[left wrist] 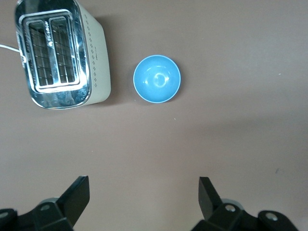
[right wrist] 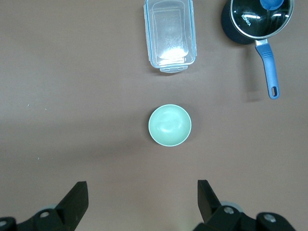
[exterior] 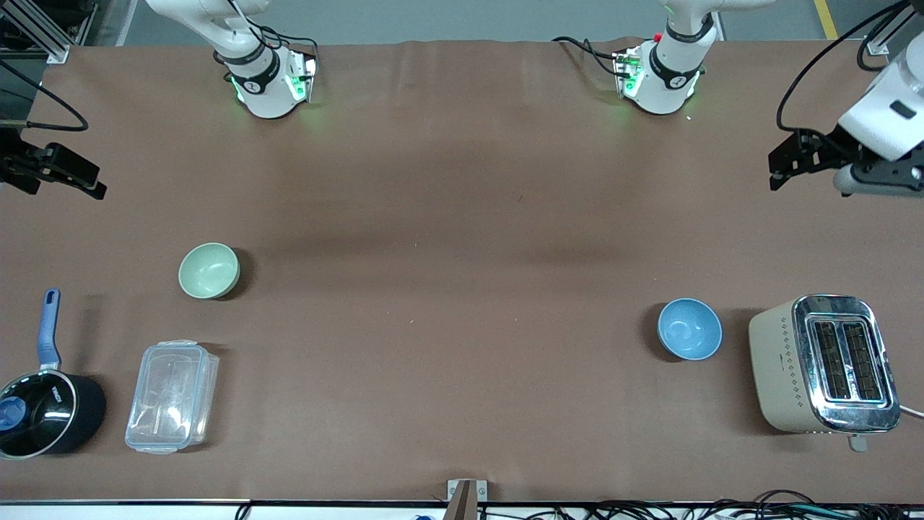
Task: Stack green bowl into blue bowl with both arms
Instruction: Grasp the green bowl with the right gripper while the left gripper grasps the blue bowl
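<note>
Sitting apart: one green bowl (exterior: 209, 270), one blue bowl (exterior: 689, 328). Left gripper (left wrist: 143, 199), right gripper (right wrist: 142, 199) spread wide, seemingly airborne.

- Both arms (exterior: 668, 68) are white, with dark joint bands, black cables and green-lit bases.
- The left gripper (left wrist: 143, 198) has black wedge-shaped fingers.

Matt brown desk (exterior: 462, 217); smooth glossy blue bowl (exterior: 689, 329), smooth satin green bowl (exterior: 209, 270); clear plastic box (exterior: 172, 396); chrome-topped cream toaster (exterior: 823, 364); glossy glass-lidded black saucepan (exterior: 45, 414).
</note>
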Robot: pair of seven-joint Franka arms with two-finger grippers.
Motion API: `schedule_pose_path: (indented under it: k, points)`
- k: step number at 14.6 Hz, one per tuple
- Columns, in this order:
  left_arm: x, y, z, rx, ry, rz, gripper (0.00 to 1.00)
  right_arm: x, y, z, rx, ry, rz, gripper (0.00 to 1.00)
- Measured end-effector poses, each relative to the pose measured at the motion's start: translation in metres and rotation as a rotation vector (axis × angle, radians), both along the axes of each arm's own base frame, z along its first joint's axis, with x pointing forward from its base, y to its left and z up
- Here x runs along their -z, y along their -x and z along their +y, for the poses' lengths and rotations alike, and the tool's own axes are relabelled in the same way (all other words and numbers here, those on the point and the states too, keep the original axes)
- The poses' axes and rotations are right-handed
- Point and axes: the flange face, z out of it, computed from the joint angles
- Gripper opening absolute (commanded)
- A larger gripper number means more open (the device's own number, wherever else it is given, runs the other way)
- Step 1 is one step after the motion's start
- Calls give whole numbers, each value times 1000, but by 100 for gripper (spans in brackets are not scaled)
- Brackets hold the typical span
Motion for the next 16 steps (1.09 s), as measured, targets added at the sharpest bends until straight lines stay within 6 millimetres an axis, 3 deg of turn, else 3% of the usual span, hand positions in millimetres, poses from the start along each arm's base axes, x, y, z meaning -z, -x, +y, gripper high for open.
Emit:
schedule_pose_path:
  k: [2, 5, 8, 10, 13, 16]
  points:
    - [52, -35, 11, -15, 7, 25, 100, 0, 0, 0, 0, 0, 0, 100]
    - [151, -81, 20, -26, 22, 45, 100, 0, 0, 0, 0, 0, 0, 100]
    - [234, -104, 27, -35, 39, 21, 100, 2, 0, 0, -8, 0, 5, 100]
    - [281, -109, 35, -46, 46, 22, 97, 22, -5, -4, -35, -1, 20, 100]
    - [341, -111, 51, -72, 52, 61, 87, 107, -22, -32, -66, -2, 12, 100]
    - [376, -109, 69, -102, 56, 101, 55, 207, -20, -64, -83, 4, -27, 100]
